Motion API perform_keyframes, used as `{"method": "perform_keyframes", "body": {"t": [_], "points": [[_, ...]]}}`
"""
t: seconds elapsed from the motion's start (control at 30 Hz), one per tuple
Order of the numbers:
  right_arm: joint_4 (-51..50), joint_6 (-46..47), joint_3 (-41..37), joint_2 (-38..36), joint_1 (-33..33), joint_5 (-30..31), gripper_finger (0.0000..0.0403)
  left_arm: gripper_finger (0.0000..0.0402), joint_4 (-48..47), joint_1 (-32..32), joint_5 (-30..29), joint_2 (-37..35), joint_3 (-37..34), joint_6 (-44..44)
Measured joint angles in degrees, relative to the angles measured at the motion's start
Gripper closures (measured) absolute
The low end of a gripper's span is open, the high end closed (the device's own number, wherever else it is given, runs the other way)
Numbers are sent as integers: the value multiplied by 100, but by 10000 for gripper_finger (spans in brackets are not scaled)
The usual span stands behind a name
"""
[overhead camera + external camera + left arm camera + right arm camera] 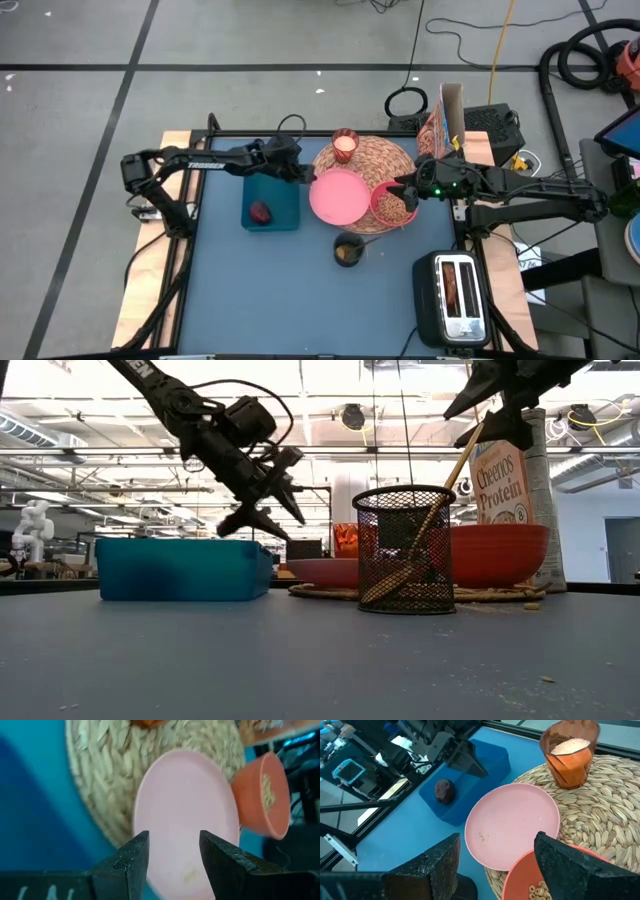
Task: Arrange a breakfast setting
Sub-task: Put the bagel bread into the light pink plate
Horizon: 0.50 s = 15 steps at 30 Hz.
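The pink plate [338, 197] lies on the near-left edge of the round woven straw placemat [372, 158], overhanging it toward the tabletop [300, 290]. The coral-red bowl [393, 204] holds cereal and sits just beside the plate, on the placemat's right rim. The candle glass [345, 145] stands at the far side of the placemat. The orange Cheerios Protein box [440, 122] stands upright behind the placemat on the right. The small dark-red fruit [260, 213] rests in a teal high-walled bin, left of the plate and apart from the setting.

The left tool [300, 172] hangs above the tabletop between the teal bin and the plate. Its fingers are parted and hold nothing; the left wrist view shows the plate between them, at a distance. The right tool [405, 190] hovers over the bowl, also open wide and empty.

Judged from this layout, the step in hand is the placement of the plate, with the fruit not yet brought into the setting. The next move probably calls for the left tool to descend on the plate rim to centre it, or to swing back over the bin and close on the fruit. Either grasp needs a careful approach, since the plate is thin and the fruit is round and may roll.

A wire-mesh cup [348, 249] holding a wooden utensil stands in front of the plate, and a toaster [455, 293] sits at the near right.
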Motion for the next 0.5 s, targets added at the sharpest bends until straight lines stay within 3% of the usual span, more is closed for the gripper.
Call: {"method": "perform_keyframes", "body": {"t": [0.1, 0.23, 0.4, 0.5], "points": [[240, -361, -2, -26, -3, -337, 158, 222, 38, 6, 21, -172, 9, 346], [1055, -736, -2, -111, -1, -1219, 158, 222, 38, -25, 43, -452, 1, 970], [1944, -588, -2, -272, 1, -2095, 158, 222, 113, -51, 59, -726, 1, 1340], [2051, -248, -2, -418, 1, -2252, 158, 222, 123, -56, 56, -811, -6, 1459]]}}
